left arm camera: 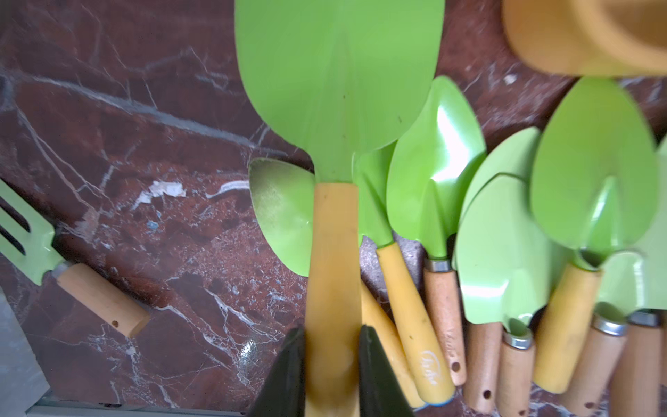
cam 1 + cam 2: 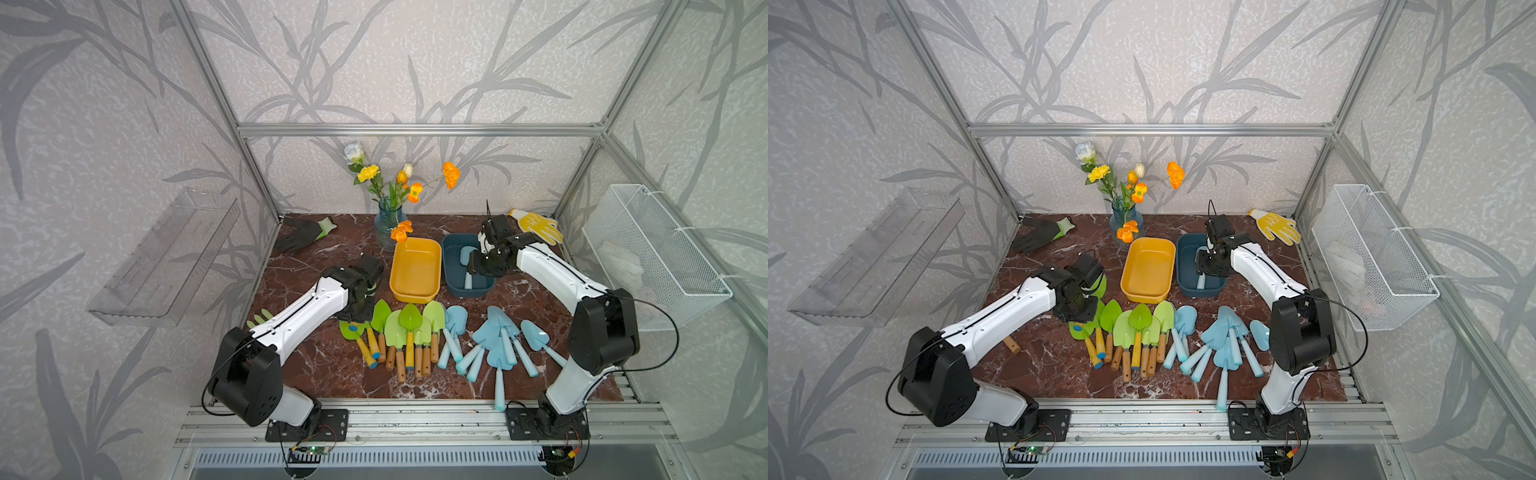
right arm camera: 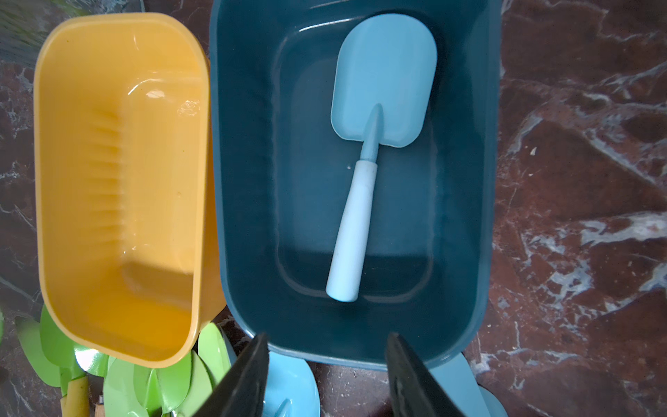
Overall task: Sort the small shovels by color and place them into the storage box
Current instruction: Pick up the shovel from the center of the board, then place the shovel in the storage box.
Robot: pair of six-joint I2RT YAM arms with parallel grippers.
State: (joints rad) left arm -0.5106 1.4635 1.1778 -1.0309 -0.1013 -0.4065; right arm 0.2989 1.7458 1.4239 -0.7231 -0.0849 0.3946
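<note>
Left fingers [image 1: 285, 375]: closed tight on the yellow handle of one green shovel [image 1: 335, 108]. The handle runs straight between them, with the blade pointing away.
Grip point: low on the handle, toward its free end. A hold nearer the blade neck would likely balance better.
Handling: judged stiff, light and blade-heavy. The glossy handle may slip or swing in the pinch.
Height: the blade looms over the green pile [image 2: 407, 332], so it is probably lifted off the table [image 2: 316, 374], though the views do not settle it.
Right fingers [image 3: 245, 379]: partly open and empty, poised above the near rim of the blue box [image 3: 252, 180].
Blue shovel [image 3: 364, 180]: lying flat inside the blue box, well apart from those fingers.
Yellow box [image 3: 72, 180]: empty, just beside the blue box. It is the likely home for the green ones.
Blue pile [image 2: 498, 345]: unsorted on the table.
</note>
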